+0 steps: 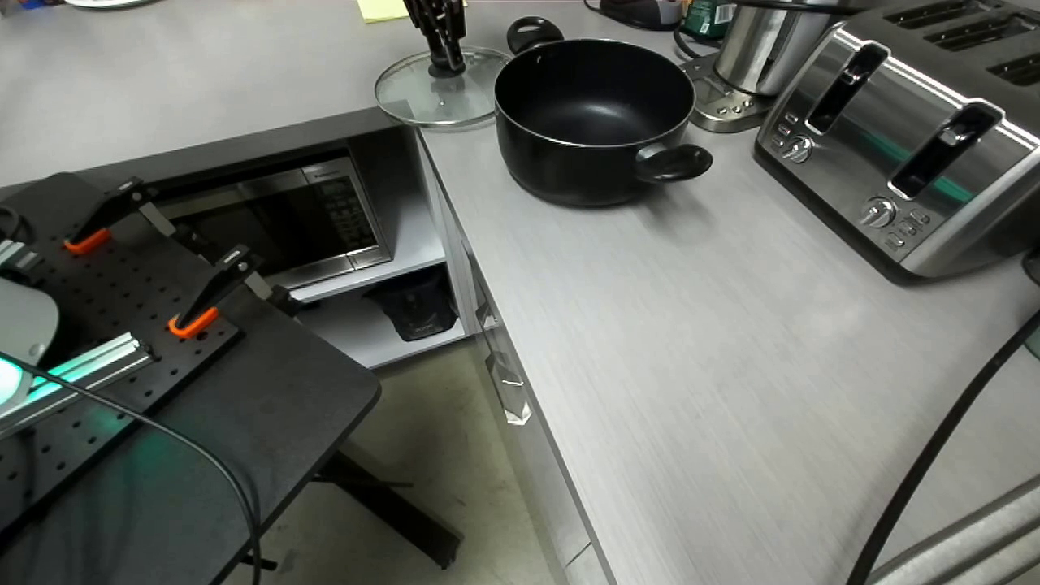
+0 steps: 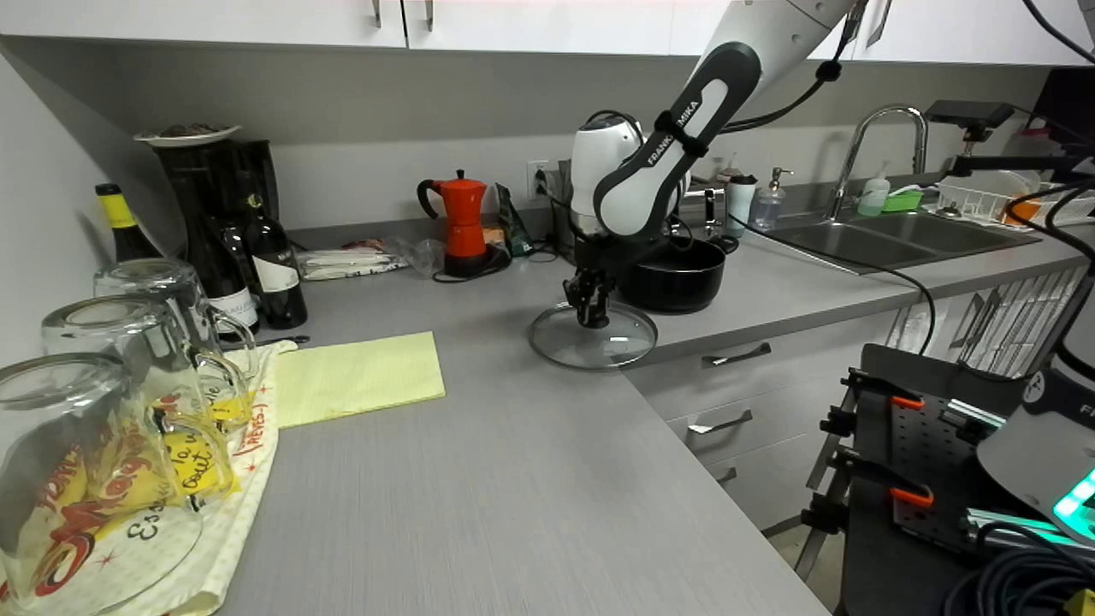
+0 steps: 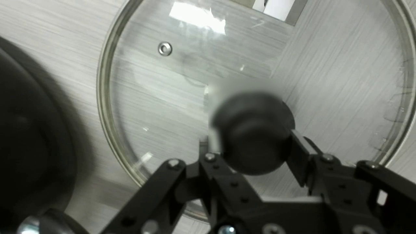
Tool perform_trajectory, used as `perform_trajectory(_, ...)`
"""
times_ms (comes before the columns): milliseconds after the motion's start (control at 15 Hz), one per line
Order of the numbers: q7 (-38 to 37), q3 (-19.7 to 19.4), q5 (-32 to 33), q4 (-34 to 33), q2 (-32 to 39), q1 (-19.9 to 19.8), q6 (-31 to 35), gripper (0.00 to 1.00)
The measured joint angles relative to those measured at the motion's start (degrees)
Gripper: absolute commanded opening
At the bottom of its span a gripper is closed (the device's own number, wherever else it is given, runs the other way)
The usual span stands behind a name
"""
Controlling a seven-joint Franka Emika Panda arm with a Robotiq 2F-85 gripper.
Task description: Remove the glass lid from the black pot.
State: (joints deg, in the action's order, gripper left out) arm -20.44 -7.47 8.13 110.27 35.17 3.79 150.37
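The glass lid (image 1: 410, 88) lies level beside the black pot, over the counter's inner corner, in both exterior views (image 2: 554, 338). In the wrist view the lid (image 3: 152, 94) fills the middle, with its black knob (image 3: 253, 139) between my fingers. My gripper (image 3: 253, 144) is shut on the knob; it also shows from above the lid in both exterior views (image 1: 445, 63) (image 2: 592, 308). Whether the lid touches the counter, I cannot tell. The black pot (image 1: 569, 175) stands uncovered with its dark interior showing; it also appears in an exterior view (image 2: 684, 287) and at the wrist view's left edge (image 3: 29, 136).
A steel toaster (image 1: 894, 162) and a metal canister (image 1: 747, 53) stand beyond the pot. A yellow cloth (image 2: 364, 376), glass mugs (image 2: 137, 342) and a red moka pot (image 2: 464, 218) are on the counter. The counter's inner corner (image 3: 291, 22) shows through the lid.
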Motion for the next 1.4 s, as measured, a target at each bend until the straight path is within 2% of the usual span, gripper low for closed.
perform_trajectory(467,5.8,2.4,-4.4,-0.3,0.1,-3.2,-2.5,0.25)
perform_trajectory(533,6.1,2.5,-4.5,-0.4,0.1,-3.3,-2.8,0.41)
perform_trajectory(600,6.2,2.5,-4.5,-0.4,0.1,-3.3,-2.9,0.75)
perform_trajectory(667,6.2,2.5,-4.5,-0.4,0.1,-3.3,-2.9,0.76)
perform_trajectory(867,6.2,2.5,-4.5,0.0,0.1,-3.3,-2.9,0.97)
perform_trajectory(1133,6.3,2.5,-4.5,1.1,0.0,-3.3,-0.7,1.00)
perform_trajectory(1400,7.8,2.9,-4.5,5.2,-2.8,-3.3,4.9,1.00)
